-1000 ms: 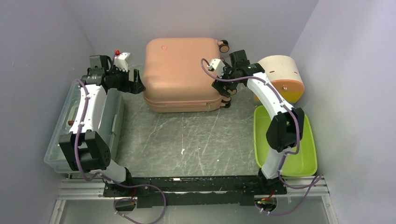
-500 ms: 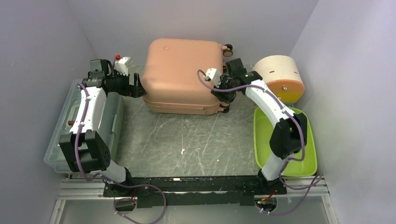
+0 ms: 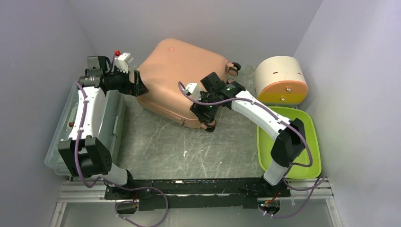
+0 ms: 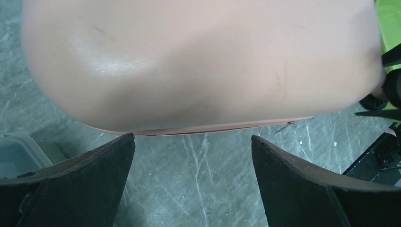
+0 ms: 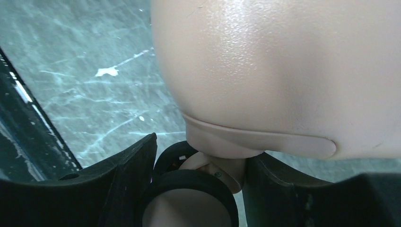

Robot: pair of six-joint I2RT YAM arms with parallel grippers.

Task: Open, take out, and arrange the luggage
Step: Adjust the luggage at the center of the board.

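Observation:
The salmon-pink luggage (image 3: 182, 78) lies shut and skewed at the back of the table. My right gripper (image 3: 207, 121) is at its near right corner, shut on a black-tyred wheel (image 5: 189, 196) under the shell (image 5: 283, 66), which sits wedged between both fingers (image 5: 118, 179). My left gripper (image 3: 138, 86) stands wide open at the luggage's left edge. In the left wrist view its gripper (image 4: 191, 138) has nothing between the jaws, only bare table below the luggage's rounded shell (image 4: 198, 61).
A clear plastic bin (image 3: 59, 142) lies under the left arm. A lime-green tray (image 3: 309, 158) sits at the right, beneath the right arm. A cream and orange drum (image 3: 282, 78) stands at the back right. Walls close in on three sides.
The right gripper has closed on the corner wheel and pulled it nearer and to the left. The luggage has turned clockwise from square to skewed. The left gripper has stayed open at the left edge.

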